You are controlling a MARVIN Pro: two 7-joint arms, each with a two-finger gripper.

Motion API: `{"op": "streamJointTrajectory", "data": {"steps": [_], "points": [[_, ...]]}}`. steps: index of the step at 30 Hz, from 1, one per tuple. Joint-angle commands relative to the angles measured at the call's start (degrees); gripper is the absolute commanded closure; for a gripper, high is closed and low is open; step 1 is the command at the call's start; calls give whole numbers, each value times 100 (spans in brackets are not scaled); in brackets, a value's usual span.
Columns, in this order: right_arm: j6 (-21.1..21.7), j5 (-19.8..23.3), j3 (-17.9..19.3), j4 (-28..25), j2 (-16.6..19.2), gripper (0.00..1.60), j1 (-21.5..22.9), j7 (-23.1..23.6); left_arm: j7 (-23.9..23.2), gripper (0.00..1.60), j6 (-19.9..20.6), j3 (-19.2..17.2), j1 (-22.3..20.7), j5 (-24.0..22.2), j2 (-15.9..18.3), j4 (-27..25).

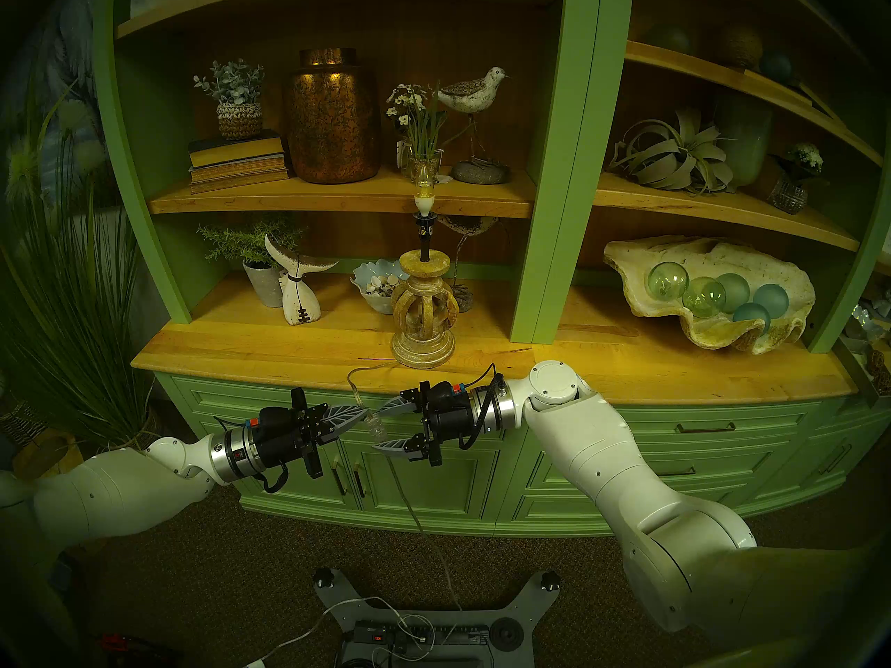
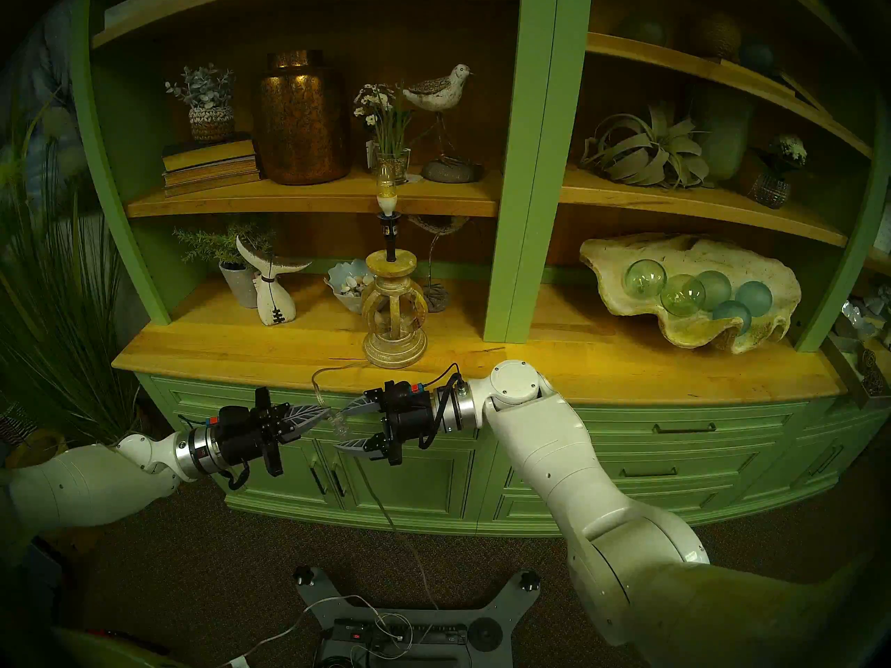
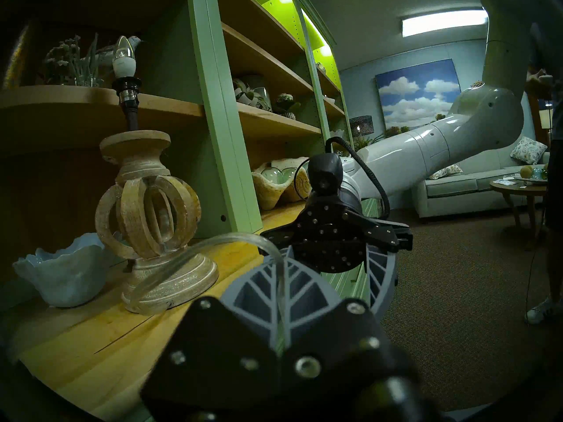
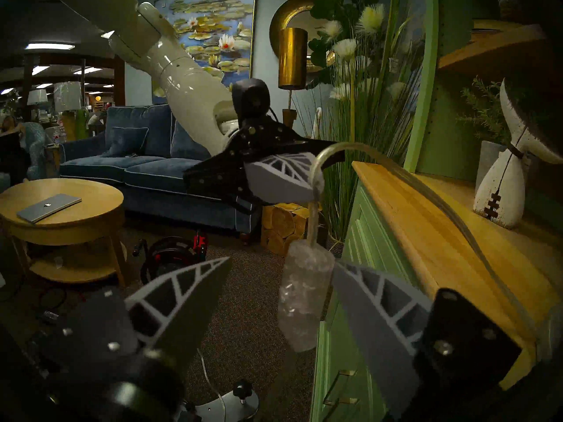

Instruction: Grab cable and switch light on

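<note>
Right at the counter's front edge, the cable [image 1: 354,385], a thin transparent silvery cord, loops off the wooden counter [image 1: 250,346] from the foot of the lamp base [image 1: 424,310] and drops in front of the green cabinet [image 1: 578,464] toward the floor. Its inline switch [image 1: 377,428], a small clear rectangular block, hangs just below the loop. The left gripper [image 1: 359,414] is clenched on the cable directly above that switch; in the left wrist view the cord runs down between the pressed-together grey ribbed fingers [image 3: 259,293]. The right gripper [image 1: 385,423] faces it from the other side with its jaws spread wide, one finger on the cabinet side and one on the room side, and the switch [image 4: 304,293] hangs between them, close beside one finger; whether it touches that finger I cannot tell.

The light [image 1: 424,190], a candle-shaped bulb with a white base on a black stem, stands atop the carved tan openwork ball of the lamp base on the counter.

Behind the lamp a scalloped pale blue bowl [image 1: 373,286] holds small shells. On the right, a large rough clam shell [image 1: 708,293] cradles five glass balls [image 1: 668,281], green and frosted blue. A mottled copper-brown jar [image 1: 332,117] sits on the upper shelf beside stacked old books [image 1: 236,161] bearing a potted plant in a woven basket.
</note>
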Motion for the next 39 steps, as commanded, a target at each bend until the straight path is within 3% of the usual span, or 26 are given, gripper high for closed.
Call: {"op": "streamJointTrajectory", "data": {"steps": [1,4,6,7,10,12,13,14,16,17,18,19,20,27,28,31,34,35,36,39], "points": [[-22,60,32,-62,-80,60,206,59,-659,160,-64,-20,-259,-152,9,-36],[-43,57,36,-44,-90,62,215,76,-587,160,-64,27,-282,-139,20,-50],[-55,54,38,-30,-96,85,221,91,-543,160,-64,57,-297,-131,26,-58],[-59,51,38,-22,-98,88,224,94,-596,160,-64,57,-303,-154,23,-47],[-94,23,31,-7,-101,77,226,92,-643,160,-64,83,-325,-180,23,-36],[-121,8,24,9,-102,92,228,96,-602,160,-64,113,-341,-175,29,-43],[-127,8,27,16,-104,147,226,95,-593,160,-64,124,-347,-176,31,-45],[-118,12,33,25,-108,160,222,90,-583,160,-64,138,-356,-176,33,-46],[-106,-2,31,52,-110,160,233,86,-600,160,-64,158,-371,-188,35,-43],[-106,-8,31,65,-112,102,239,90,-586,160,-64,173,-379,-187,38,-46],[-109,-14,22,73,-106,80,237,106,-658,160,-64,170,-384,-216,33,-31],[-113,-14,21,79,-103,9,231,113,-551,160,-64,199,-392,-182,43,-53],[-116,-17,21,91,-100,0,224,118,-618,160,-64,200,-400,-211,39,-38],[-158,-38,14,178,-145,0,218,135,-603,160,-64,273,-448,-245,45,-35],[-165,-42,12,188,-153,6,221,135,-580,160,-64,287,-455,-241,48,-40],[-188,-69,-1,247,-183,45,243,127,-592,160,-64,312,-474,-258,49,-36],[-216,-91,3,319,-233,49,294,105,-582,160,-64,350,-499,-266,54,-37],[-219,-95,2,323,-241,70,302,107,-595,160,-64,354,-502,-272,54,-34],[-227,-100,3,334,-248,80,312,111,-583,160,-64,365,-508,-271,56,-37],[-241,-112,1,352,-268,82,329,120,-579,160,-64,388,-524,-276,59,-37]]}}
